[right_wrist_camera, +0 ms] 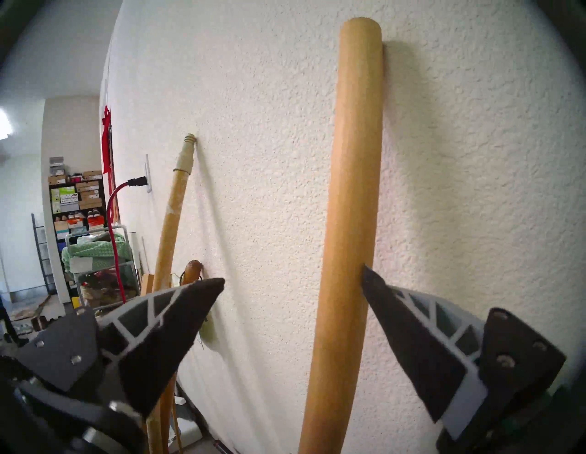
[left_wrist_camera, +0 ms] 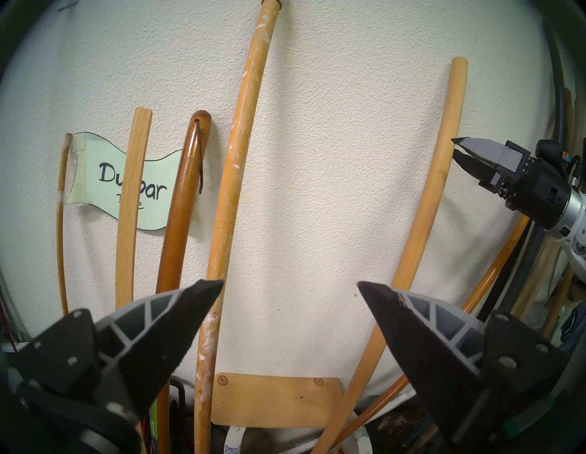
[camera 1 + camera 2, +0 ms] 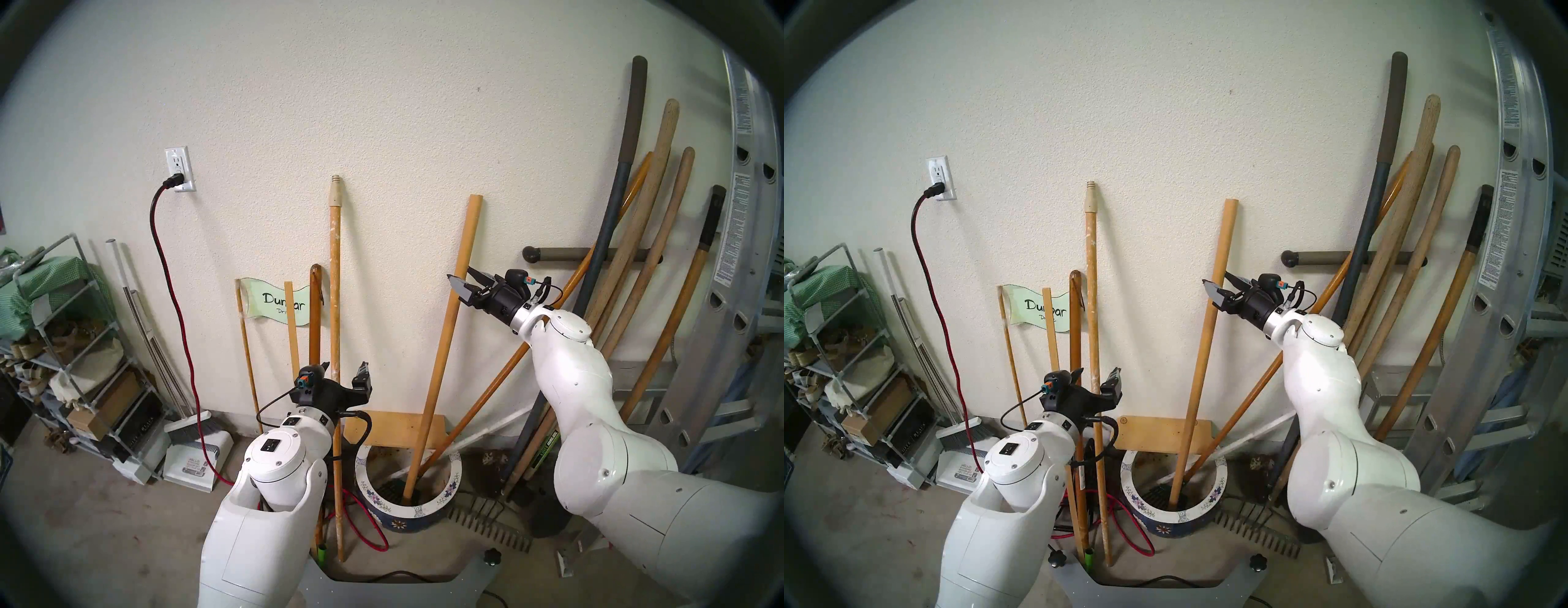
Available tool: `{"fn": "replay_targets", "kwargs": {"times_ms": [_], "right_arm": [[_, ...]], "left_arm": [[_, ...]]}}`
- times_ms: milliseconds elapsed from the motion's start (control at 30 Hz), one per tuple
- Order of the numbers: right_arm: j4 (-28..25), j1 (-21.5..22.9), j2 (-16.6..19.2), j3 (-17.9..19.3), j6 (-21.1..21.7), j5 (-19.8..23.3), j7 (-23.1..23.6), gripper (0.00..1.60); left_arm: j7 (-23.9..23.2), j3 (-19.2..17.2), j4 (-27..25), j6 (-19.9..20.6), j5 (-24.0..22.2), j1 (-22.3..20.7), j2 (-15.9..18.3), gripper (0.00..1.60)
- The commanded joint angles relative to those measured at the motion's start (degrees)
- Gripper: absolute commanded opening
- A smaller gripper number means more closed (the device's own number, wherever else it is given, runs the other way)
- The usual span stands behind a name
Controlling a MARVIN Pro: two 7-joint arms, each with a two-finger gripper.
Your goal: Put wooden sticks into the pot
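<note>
Head views: the plain stick (image 3: 449, 339) stands with its foot inside the pot (image 3: 454, 475) and its top against the wall. The paint-flecked stick (image 3: 335, 339) stands outside the pot, on the floor just to its left, threaded tip against the wall. The right gripper (image 3: 462, 282) sits beside the plain stick's upper shaft, jaws spread and nothing held. The left gripper (image 3: 345, 375) is level with the flecked stick's lower half, jaws spread, empty.

Left wrist view: the flecked stick (image 2: 228, 190) runs up just inside the left finger; the wooden board (image 2: 276, 401) and a slice of the pot's white rim (image 2: 358, 444) show below.

Right wrist view: the plain stick (image 1: 348, 190) lies between the spread fingers, close against the right fingertip (image 1: 372, 282); contact cannot be confirmed.

Judgement: at least two sticks are in the pot, several remain outside. The left gripper should centre on the flecked stick before closing, lift it clear of the rim, and keep off the dark-brown stick (image 2: 184, 196) alongside
</note>
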Motion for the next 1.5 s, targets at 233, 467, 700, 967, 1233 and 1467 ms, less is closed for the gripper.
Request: {"fn": "replay_targets", "kwargs": {"times_ms": [233, 467, 700, 967, 1233, 1467], "right_arm": [[-12.98, -6.86, 1.31, 0.87, 4.74, -2.02, -2.09, 1.60], [-18.58, -10.44, 2.57, 2.30, 6.61, -4.06, -3.51, 1.60], [-28.58, -17.30, 1.06, 3.75, 10.64, -6.47, -5.23, 1.60], [-32.39, -21.26, -0.70, 4.83, 14.20, -7.96, -6.31, 1.60], [-38.57, -24.50, -3.11, 5.49, 17.50, -9.60, -8.19, 1.60], [-44.62, -27.22, -6.01, 6.25, 20.65, -10.18, -9.89, 1.60]], "left_arm": [[-0.06, 0.07, -0.06, -0.04, -0.06, -0.02, -0.06, 1.60], [-0.05, 0.08, -0.06, -0.03, -0.06, -0.03, -0.06, 1.60], [-0.05, 0.08, -0.06, -0.04, -0.06, -0.02, -0.06, 1.60], [-0.06, 0.08, -0.06, -0.05, -0.07, -0.02, -0.06, 1.60], [-0.07, 0.08, -0.06, -0.06, -0.09, -0.02, -0.06, 1.60], [-0.09, 0.07, -0.06, -0.07, -0.11, -0.02, -0.06, 1.60]]}}
